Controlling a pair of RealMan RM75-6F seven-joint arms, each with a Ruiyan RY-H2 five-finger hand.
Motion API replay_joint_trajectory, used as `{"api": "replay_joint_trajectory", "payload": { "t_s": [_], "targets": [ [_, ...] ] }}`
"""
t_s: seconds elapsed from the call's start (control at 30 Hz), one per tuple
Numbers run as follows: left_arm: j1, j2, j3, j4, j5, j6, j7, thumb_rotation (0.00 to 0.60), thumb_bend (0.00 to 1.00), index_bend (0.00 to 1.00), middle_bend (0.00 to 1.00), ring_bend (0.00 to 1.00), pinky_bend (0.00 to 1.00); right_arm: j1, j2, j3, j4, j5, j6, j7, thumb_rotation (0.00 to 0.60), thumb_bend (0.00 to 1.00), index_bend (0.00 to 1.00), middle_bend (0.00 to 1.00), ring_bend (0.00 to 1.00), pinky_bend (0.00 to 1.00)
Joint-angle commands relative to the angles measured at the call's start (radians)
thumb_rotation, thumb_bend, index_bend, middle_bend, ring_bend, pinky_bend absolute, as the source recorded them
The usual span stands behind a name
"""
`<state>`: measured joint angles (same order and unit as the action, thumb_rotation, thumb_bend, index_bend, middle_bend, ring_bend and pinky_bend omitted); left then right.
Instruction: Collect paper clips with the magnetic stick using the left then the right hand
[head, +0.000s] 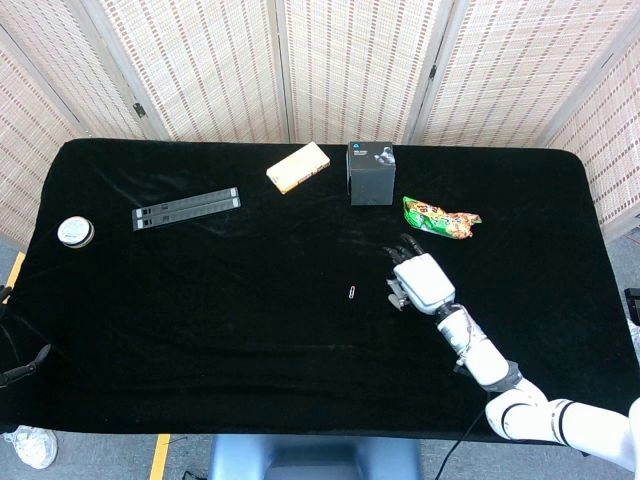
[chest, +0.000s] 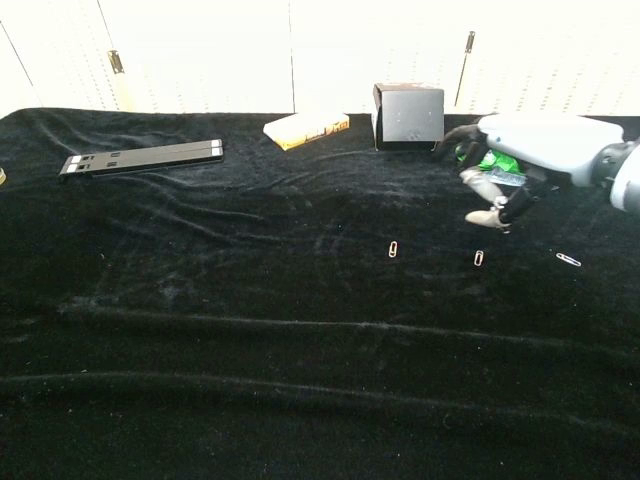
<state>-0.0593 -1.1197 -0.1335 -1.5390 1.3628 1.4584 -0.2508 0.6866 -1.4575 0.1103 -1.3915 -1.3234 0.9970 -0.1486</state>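
The magnetic stick (head: 187, 208), a long black bar, lies flat at the back left of the black table; the chest view shows the stick (chest: 140, 157) there too. Three paper clips lie apart on the cloth: one (chest: 393, 248) mid-table, one (chest: 480, 257) right of it, one (chest: 568, 259) further right. The head view shows only one clip (head: 354, 292). My right hand (head: 420, 280) hovers over the right-middle of the table, fingers curled downward, nothing seen in them. In the chest view the right hand (chest: 525, 150) hangs above and behind the middle clip. My left hand shows partly at the left edge of the head view.
A yellow box (head: 298, 166) and a black box (head: 370, 173) stand at the back centre. A green snack bag (head: 440, 218) lies just behind my right hand. A round tin (head: 75, 231) sits near the left edge.
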Motion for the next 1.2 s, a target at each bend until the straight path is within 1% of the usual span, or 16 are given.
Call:
{"api": "replay_joint_trajectory", "payload": {
  "t_s": [0.03, 0.23, 0.37, 0.47, 0.63, 0.97, 1.2],
  "targets": [
    [-0.005, -0.002, 0.000, 0.000, -0.003, -0.008, 0.007, 0.600, 0.30, 0.00, 0.07, 0.14, 0.15, -0.014, 0.000, 0.001, 0.031, 0.009, -0.006, 0.045, 0.600, 0.33, 0.81, 0.21, 0.19, 0.00],
    [-0.013, -0.004, 0.000, 0.000, -0.012, -0.025, 0.018, 0.600, 0.30, 0.00, 0.07, 0.14, 0.15, -0.024, -0.014, 0.002, 0.099, 0.013, -0.030, 0.129, 0.600, 0.33, 0.81, 0.21, 0.19, 0.00],
    [-0.015, -0.006, -0.001, 0.000, -0.016, -0.026, 0.022, 0.600, 0.30, 0.00, 0.07, 0.14, 0.15, -0.039, -0.011, -0.002, 0.122, -0.006, -0.014, 0.166, 0.600, 0.33, 0.81, 0.21, 0.19, 0.00],
    [-0.016, -0.007, -0.002, 0.000, -0.018, -0.027, 0.025, 0.600, 0.30, 0.00, 0.07, 0.14, 0.15, -0.055, -0.002, -0.013, 0.130, -0.017, 0.002, 0.160, 0.600, 0.33, 0.81, 0.21, 0.19, 0.00],
    [-0.021, -0.010, 0.001, -0.003, -0.018, -0.034, 0.039, 0.600, 0.30, 0.00, 0.07, 0.14, 0.15, -0.076, 0.002, -0.024, 0.156, -0.011, -0.004, 0.162, 0.600, 0.33, 0.81, 0.21, 0.19, 0.00],
    [-0.028, -0.014, 0.000, -0.005, -0.028, -0.045, 0.057, 0.600, 0.30, 0.00, 0.07, 0.14, 0.15, -0.088, -0.023, -0.033, 0.244, 0.003, -0.051, 0.186, 0.600, 0.33, 0.81, 0.21, 0.19, 0.00],
    [-0.037, -0.015, -0.004, -0.003, -0.040, -0.061, 0.064, 0.600, 0.30, 0.00, 0.07, 0.14, 0.15, -0.076, -0.041, -0.036, 0.287, 0.000, -0.091, 0.170, 0.600, 0.33, 0.81, 0.21, 0.19, 0.00]
  ]
}}
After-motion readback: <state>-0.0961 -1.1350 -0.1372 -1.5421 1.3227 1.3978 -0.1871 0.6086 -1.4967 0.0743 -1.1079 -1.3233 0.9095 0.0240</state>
